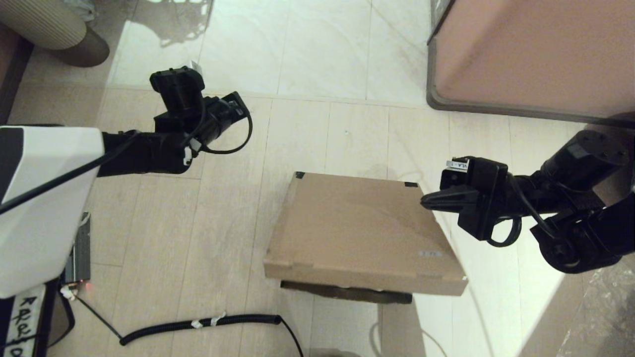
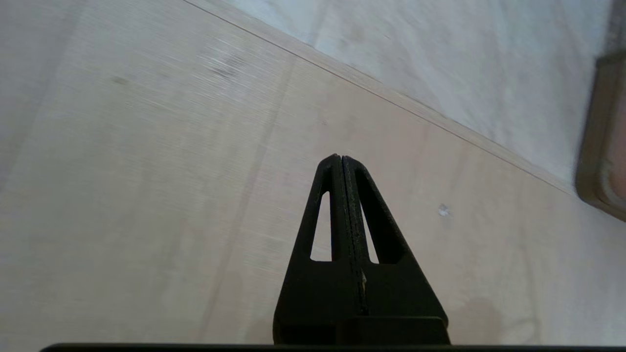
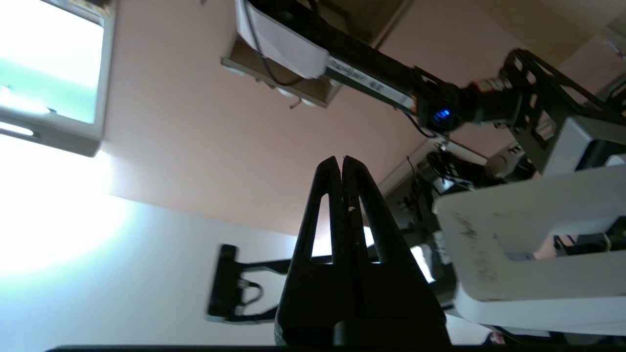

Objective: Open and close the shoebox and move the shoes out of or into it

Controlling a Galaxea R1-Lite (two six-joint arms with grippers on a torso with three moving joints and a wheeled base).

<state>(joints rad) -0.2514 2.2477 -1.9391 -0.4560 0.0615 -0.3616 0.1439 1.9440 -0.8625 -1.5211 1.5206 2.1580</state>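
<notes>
The brown cardboard shoebox [image 1: 357, 228] stands on the floor in the middle of the head view. Its lid is partly open over it, with dark tape on the two far corners and a small white label [image 1: 429, 253] near the right front. A dark strip shows under the lid's near edge. The shoes are hidden. My right gripper [image 1: 424, 201] is shut on nothing, its tip just beside the lid's far right corner; in the right wrist view my right gripper [image 3: 341, 159] points at the room. My left gripper [image 1: 241, 105] hangs shut and empty above bare floor, far left of the box; the left wrist view also shows my left gripper [image 2: 340, 157].
A large pinkish-brown cabinet [image 1: 536, 54] with dark edging stands at the far right, and the cabinet [image 2: 604, 137] also shows in the left wrist view. A black coiled cable [image 1: 198, 325] lies on the floor near the front left. A ribbed round object [image 1: 49, 29] sits at the far left.
</notes>
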